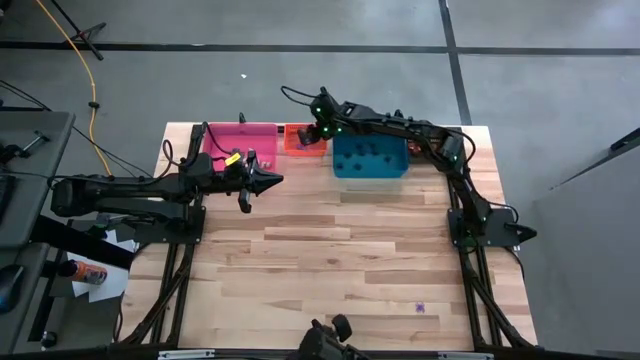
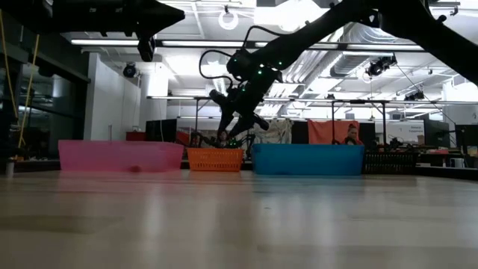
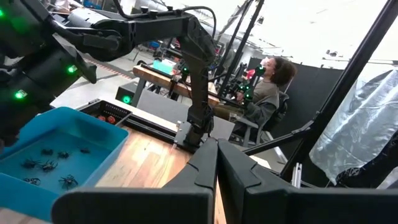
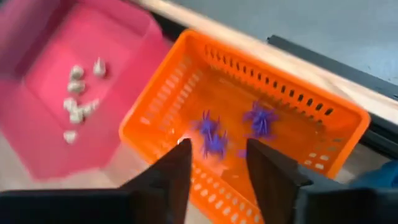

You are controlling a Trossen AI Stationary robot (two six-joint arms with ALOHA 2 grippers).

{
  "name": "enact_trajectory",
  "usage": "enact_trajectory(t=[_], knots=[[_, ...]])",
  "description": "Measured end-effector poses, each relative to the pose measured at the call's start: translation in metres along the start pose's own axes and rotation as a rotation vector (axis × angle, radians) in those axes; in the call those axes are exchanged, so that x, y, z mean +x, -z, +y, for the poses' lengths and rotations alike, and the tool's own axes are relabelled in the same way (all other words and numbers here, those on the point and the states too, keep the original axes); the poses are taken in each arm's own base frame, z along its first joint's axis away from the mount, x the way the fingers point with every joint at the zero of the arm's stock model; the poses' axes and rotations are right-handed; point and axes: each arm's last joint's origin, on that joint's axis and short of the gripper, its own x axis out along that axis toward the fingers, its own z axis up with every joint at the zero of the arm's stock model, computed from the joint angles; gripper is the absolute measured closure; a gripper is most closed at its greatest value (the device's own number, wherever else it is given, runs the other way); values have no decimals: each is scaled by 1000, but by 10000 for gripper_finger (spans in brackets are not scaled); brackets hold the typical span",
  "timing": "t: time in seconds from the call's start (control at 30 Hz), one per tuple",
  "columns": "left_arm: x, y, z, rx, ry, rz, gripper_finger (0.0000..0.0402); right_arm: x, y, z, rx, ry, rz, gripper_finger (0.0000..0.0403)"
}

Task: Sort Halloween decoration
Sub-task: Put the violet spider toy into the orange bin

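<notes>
The trinkets are sorted by colour. Purple spiders (image 4: 260, 118) lie in the orange basket (image 1: 304, 139), whitish ones (image 4: 76, 104) in the pink bin (image 1: 240, 140), and black spiders (image 3: 46, 163) in the blue bin (image 1: 370, 158). One purple trinket (image 1: 420, 307) lies alone on the near part of the table. My right gripper (image 4: 217, 149) hovers open above the orange basket, with nothing between its fingers; the low view shows the right gripper (image 2: 240, 112) just above the basket's rim. My left gripper (image 1: 272, 181) is shut and empty, raised over the table just near of the pink bin.
The three bins stand in a row along the table's far edge (image 1: 320, 124). The right arm (image 1: 440, 145) stretches over the blue bin. Bare wood (image 1: 340, 260) fills the middle and near part of the table. A person (image 3: 273, 81) sits beyond the table.
</notes>
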Motion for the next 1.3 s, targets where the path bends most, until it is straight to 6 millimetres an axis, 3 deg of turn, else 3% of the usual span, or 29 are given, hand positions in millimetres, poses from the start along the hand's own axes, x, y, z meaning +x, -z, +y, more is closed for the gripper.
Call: enact_trajectory(t=[0.1, 0.2, 0.37, 0.47, 0.7, 0.87, 1.03, 1.3], knots=[[0, 0, 0, 0, 0, 0, 401, 0, 3, 0, -45, -40, 49, 227], [0, 0, 0, 0, 0, 1, 401, -8, 6, 7, -139, -76, 86, 212], [0, 1, 1, -1, -19, 1, 401, -46, 20, 34, -434, -84, 136, 215], [0, 2, 2, -3, -46, 9, 401, -70, 40, 34, -516, -74, 152, 221], [0, 5, 4, -6, -96, 30, 401, -142, 126, -5, -347, -143, 14, 233], [0, 5, 4, 10, -101, 27, 401, -194, 175, -15, -218, -420, -271, 233], [0, 4, 4, 73, -96, 19, 401, -224, 195, -18, -221, -667, -553, 233], [0, 4, 4, 91, -96, 21, 401, -229, 195, -16, -283, -677, -592, 233]])
